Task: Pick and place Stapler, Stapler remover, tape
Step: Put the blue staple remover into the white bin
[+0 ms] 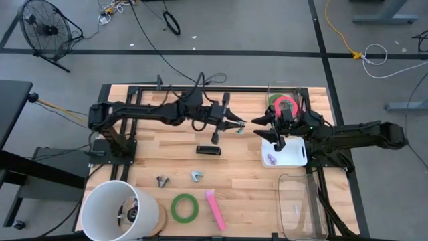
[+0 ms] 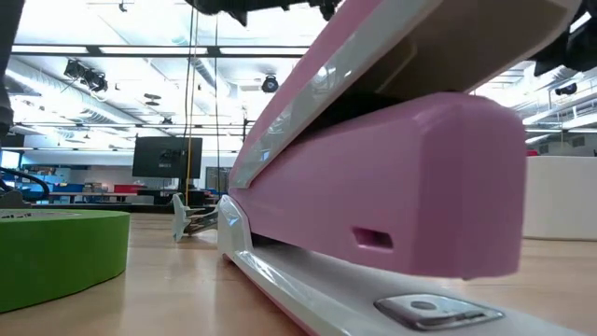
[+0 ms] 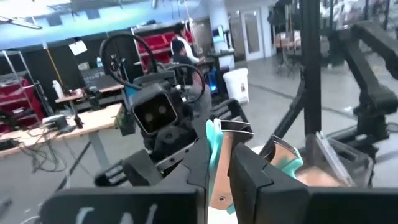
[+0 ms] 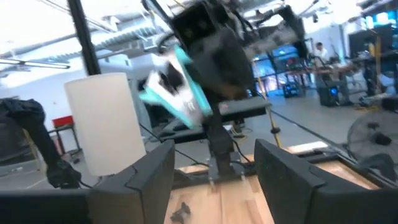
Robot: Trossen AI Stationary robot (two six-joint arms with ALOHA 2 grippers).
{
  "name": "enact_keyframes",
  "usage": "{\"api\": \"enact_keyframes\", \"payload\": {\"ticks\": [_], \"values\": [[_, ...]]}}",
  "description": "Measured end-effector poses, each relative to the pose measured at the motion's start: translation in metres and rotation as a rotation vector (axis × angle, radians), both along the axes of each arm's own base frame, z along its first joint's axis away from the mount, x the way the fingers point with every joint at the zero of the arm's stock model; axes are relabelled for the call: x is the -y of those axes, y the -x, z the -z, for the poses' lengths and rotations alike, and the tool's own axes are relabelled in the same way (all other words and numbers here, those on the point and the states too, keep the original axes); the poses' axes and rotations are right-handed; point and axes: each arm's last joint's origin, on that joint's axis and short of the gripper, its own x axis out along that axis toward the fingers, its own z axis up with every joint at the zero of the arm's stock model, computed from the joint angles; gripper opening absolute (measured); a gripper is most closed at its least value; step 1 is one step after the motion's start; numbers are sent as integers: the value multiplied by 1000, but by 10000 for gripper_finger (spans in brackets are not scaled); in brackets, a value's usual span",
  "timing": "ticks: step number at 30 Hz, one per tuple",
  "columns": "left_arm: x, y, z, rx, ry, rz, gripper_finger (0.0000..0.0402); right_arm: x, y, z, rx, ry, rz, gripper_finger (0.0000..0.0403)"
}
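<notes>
**Spotter:** Nearest you, the pink stapler [image 1: 215, 209] and a green tape roll [image 1: 184, 207] are lying loose on the table [image 1: 241, 181].

**Desk:** And mid-table?

**Spotter:** Your left gripper [image 1: 237, 125] is clamping a teal stapler remover [image 3: 213, 140] in the air, and the right gripper [image 1: 266, 127] is facing it, fingers apart. If you're releasing early, it's dropping short of the white tray [image 1: 294, 152], which is holding one small purple piece [image 1: 271, 158]. Farthest, the rear bin [image 1: 273, 90] is keeping the red-pink tape [image 1: 286, 99].

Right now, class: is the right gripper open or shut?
Open. In the right wrist view the right gripper's two fingers stand wide apart with nothing between them; the teal remover sits in the left gripper.
</notes>
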Motion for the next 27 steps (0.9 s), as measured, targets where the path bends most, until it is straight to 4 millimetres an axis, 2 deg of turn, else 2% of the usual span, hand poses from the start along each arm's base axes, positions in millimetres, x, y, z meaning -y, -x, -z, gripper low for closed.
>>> {"api": "enact_keyframes", "payload": {"ticks": [7, 12, 21, 24, 27], "values": [[-7, -19, 23, 58, 85, 2, 34, -2, -9, -9, -22, 10, -32, 219], [-8, -29, 41, 31, 99, 24, 34, -2, -10, -9, -62, 9, -26, 219], [-7, -31, 41, 110, 94, 92, 34, -2, -11, -8, -68, 9, -19, 217], [-6, -31, 40, 122, 85, 121, 34, -2, -11, -8, -66, 30, -20, 197], [-6, -31, 40, 118, 87, 121, 34, -2, -11, -8, -62, 49, -26, 141]]}}
